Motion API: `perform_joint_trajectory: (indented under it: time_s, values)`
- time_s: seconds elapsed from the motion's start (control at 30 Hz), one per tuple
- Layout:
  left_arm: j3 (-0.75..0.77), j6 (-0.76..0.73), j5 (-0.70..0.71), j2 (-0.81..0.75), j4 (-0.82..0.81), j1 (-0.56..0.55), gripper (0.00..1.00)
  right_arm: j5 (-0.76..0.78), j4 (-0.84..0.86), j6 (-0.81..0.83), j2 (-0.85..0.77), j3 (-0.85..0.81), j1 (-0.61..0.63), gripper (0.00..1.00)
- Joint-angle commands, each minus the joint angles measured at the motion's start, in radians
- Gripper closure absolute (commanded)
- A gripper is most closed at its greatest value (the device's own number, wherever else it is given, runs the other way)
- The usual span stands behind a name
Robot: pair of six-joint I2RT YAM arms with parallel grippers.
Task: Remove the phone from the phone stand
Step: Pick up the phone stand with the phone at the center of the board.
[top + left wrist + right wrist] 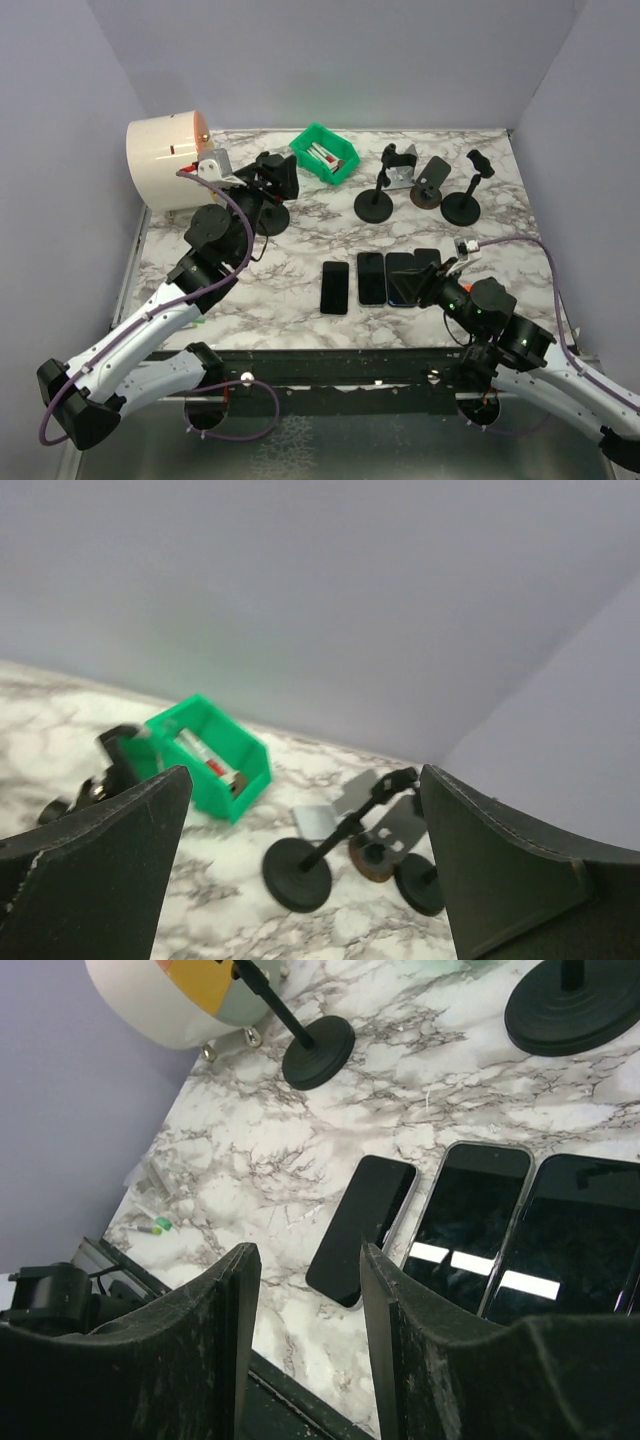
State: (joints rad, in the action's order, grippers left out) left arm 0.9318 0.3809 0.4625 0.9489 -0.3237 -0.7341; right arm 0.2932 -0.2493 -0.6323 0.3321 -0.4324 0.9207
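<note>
Several dark phones lie flat in a row on the marble table: the leftmost [335, 287] [362, 1228], then others [371, 278] [470, 1222]. My right gripper [425, 285] [310, 1255] hovers low over the row's right end, jaws open and empty. Three black round-based stands are at the back: one [375, 200] [298, 872], one with a grey plate [430, 185] [388, 842], one at the right [463, 205]. A fourth stand [270, 215] is at the left; my left gripper [280, 175] [305, 780] is open and empty by its top. I see no phone held in any stand.
A green bin [324, 153] [205, 755] with small items sits at the back. A round white and orange container [165, 160] stands at the back left. Purple walls close in three sides. The black table edge [330, 360] runs along the front.
</note>
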Motion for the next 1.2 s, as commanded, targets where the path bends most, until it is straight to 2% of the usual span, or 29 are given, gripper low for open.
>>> perform_joint_trajectory:
  time_s: [0.0,0.13,0.27,0.4,0.6,0.8,1.0,1.17]
  values:
    - [-0.004,0.182,0.341,0.035,0.290,0.006,0.06,-0.014,0.098,-0.018,0.087,0.001,-0.003,0.51]
    - [0.103,0.332,0.388,0.139,0.463,0.024,0.09,-0.036,0.089,-0.024,0.152,-0.035,-0.002,0.51]
    - [0.196,0.419,0.358,0.251,0.571,0.079,0.16,-0.045,0.087,-0.032,0.158,-0.046,-0.002,0.52]
    - [0.209,0.422,0.260,0.315,0.541,0.131,0.27,-0.049,0.089,-0.031,0.133,-0.037,-0.002,0.52]
    - [0.241,0.398,0.236,0.386,0.522,0.164,0.42,-0.034,0.066,-0.031,0.108,-0.038,-0.003,0.52]
    - [0.253,0.345,0.211,0.418,0.477,0.190,0.59,-0.026,0.053,-0.033,0.102,-0.043,-0.002,0.52]
    - [0.245,0.332,0.187,0.440,0.463,0.212,0.67,-0.022,0.046,-0.031,0.090,-0.043,-0.003,0.52]
    - [0.210,0.292,0.146,0.418,0.402,0.215,0.81,-0.013,0.030,-0.026,0.075,-0.045,-0.003,0.52]
